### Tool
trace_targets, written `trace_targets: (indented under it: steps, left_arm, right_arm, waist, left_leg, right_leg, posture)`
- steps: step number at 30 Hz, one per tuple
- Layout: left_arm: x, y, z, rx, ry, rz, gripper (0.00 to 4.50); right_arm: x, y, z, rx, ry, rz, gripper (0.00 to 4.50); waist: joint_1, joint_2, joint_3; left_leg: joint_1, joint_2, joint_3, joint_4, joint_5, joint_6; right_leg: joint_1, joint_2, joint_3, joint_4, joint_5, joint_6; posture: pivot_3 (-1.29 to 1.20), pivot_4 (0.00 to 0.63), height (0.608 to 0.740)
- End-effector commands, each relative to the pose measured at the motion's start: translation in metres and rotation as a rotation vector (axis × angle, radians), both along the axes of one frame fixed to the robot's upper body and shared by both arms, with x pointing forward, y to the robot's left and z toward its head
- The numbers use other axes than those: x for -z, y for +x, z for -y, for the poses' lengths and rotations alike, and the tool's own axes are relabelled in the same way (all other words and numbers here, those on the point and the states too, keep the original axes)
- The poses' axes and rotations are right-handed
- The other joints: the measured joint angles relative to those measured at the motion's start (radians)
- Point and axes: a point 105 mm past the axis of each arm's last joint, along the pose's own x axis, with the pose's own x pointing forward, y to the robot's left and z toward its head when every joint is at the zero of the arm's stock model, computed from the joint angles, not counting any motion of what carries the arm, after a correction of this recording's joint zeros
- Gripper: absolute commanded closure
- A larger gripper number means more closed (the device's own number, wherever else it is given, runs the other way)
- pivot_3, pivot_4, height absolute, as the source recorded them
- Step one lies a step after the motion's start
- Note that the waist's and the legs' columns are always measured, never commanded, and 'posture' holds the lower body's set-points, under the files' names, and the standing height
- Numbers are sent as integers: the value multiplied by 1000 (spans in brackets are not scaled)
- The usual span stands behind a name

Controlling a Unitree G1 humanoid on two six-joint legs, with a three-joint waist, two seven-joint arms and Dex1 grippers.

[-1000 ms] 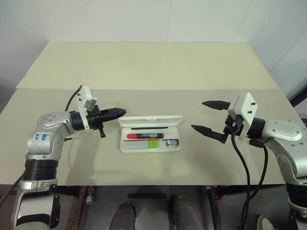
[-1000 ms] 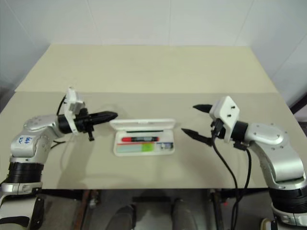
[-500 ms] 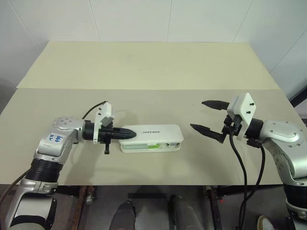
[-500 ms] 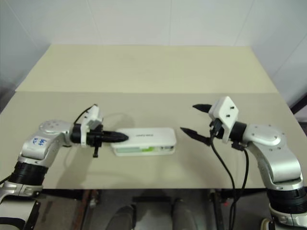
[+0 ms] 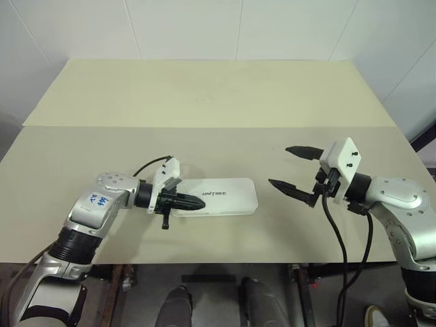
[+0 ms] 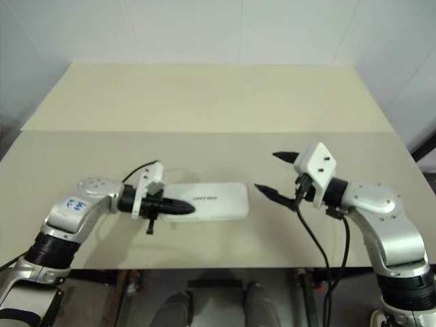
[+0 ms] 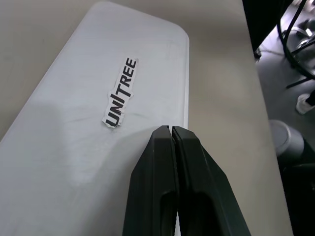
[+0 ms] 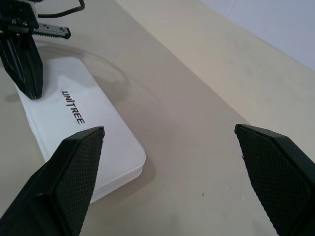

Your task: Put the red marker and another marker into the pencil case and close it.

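White pencil case (image 5: 221,196), lid shut, dark logo on top, lying flat near the worktop's (image 5: 204,95) front edge.

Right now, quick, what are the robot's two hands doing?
Left gripper: shut, holding nothing, its tips on the lid of the closed case.
Right gripper: open, empty, off to the side of the case.

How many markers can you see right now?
0. The white pencil case lies shut under the closed left hand, so any markers inside are hidden.
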Motion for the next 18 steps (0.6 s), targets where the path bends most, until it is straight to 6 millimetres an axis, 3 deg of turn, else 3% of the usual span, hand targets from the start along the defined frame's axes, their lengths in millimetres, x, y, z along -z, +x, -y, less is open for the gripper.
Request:
trace_targets:
  steps: [1, 6, 11, 16, 18]
  left_arm:
    - [8, 4, -4, -38, 91, 28, 4479]
    - [2, 4, -2, -29, 82, 58, 4479]
    - [-39, 0, 6, 40, -110, 124, 4479]
    - [-72, 3, -6, 39, -212, 236, 4479]
    - [-81, 4, -13, 28, -222, 280, 4071]
  right_arm:
    - [-11, -6, -6, -16, 15, 62, 0]
    - [-11, -6, -9, -14, 24, 64, 0]
    - [-10, -6, -9, -15, 25, 59, 0]
    - [-8, -5, -5, -16, 12, 48, 0]
    - [-8, -5, -4, -16, 10, 45, 0]
  waist:
    - [0, 0, 0]
    - [0, 0, 0]
    - [0, 0, 0]
    - [0, 0, 0]
    - [0, 0, 0]
  left_leg:
    - [0, 0, 0, 0, 0, 0]
    - [0, 0, 0, 2, 1, 1]
    - [0, 0, 0, 3, 1, 1]
    - [-1, 0, 0, 2, 1, 1]
    - [-1, 0, 0, 1, 1, 1]
  right_leg:
    - [0, 0, 0, 0, 0, 0]
    - [1, 0, 0, -1, -2, -5]
    - [1, 0, 0, -1, -1, -5]
    - [1, 0, 0, -1, -1, -5]
    - [1, 0, 0, -1, -1, -5]
  posture:
    - [0, 150, 740]
    - [0, 150, 740]
    - [0, 150, 740]
    - [0, 150, 740]
    - [0, 150, 740]
